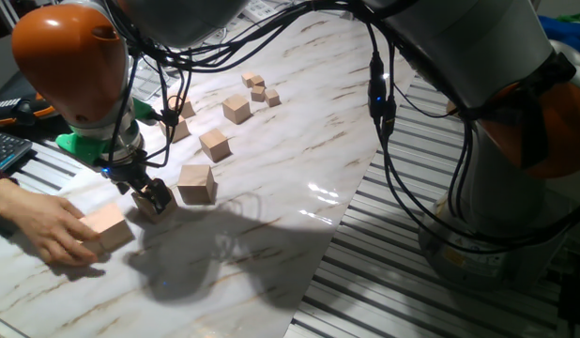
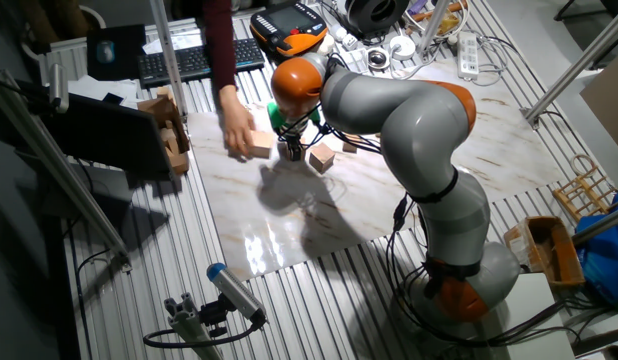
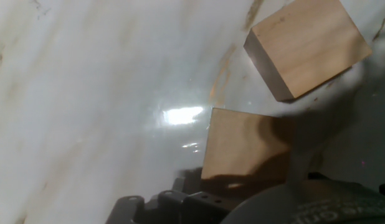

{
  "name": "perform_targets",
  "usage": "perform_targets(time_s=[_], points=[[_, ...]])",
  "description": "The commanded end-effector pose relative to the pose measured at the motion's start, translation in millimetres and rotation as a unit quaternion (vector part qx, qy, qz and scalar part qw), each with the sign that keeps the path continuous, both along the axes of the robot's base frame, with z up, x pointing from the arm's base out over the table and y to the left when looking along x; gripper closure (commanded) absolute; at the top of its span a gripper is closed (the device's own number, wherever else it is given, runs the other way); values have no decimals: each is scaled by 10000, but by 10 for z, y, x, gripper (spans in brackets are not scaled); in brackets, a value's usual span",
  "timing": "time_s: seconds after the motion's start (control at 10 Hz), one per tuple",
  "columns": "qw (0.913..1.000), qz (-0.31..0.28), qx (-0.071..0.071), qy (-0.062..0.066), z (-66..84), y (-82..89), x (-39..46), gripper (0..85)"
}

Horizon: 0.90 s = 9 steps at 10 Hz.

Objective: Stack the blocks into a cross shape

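My gripper (image 1: 151,199) is a little above the marble tabletop, its dark fingers wide open over a tan wooden block (image 3: 242,149), which rests on the surface. A second block (image 1: 196,183) sits just to the right of it, seen tilted in the hand view (image 3: 304,46). To the left, a person's hand (image 1: 41,225) holds a third block (image 1: 107,225) on the table. A fourth block (image 1: 213,144) lies farther back. In the other fixed view the gripper (image 2: 292,152) stands between the held block (image 2: 259,145) and the free one (image 2: 322,157).
Smaller wooden cubes (image 1: 236,110) and tiny ones (image 1: 257,89) lie scattered toward the back of the marble sheet (image 1: 299,169). Black cables (image 1: 379,103) hang from the arm. A keyboard (image 2: 189,62) and a pendant (image 2: 289,25) sit beyond the table's far edge.
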<state>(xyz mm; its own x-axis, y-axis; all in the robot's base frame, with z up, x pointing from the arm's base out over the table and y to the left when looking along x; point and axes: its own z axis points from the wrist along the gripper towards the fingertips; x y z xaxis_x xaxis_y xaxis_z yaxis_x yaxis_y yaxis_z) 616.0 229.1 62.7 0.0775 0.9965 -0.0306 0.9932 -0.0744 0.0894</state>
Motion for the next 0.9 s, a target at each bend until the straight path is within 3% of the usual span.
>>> perform_targets(time_s=[0.0, 0.2, 0.5, 0.8], points=[[10000, -8, 5, 10, 0, -2, 0, 0], [10000, -14, -10, -13, 9, -5, 10, 0], [10000, -55, 24, 62, 46, -5, 4, 0], [10000, 7, -27, 18, 96, 5, 30, 0]])
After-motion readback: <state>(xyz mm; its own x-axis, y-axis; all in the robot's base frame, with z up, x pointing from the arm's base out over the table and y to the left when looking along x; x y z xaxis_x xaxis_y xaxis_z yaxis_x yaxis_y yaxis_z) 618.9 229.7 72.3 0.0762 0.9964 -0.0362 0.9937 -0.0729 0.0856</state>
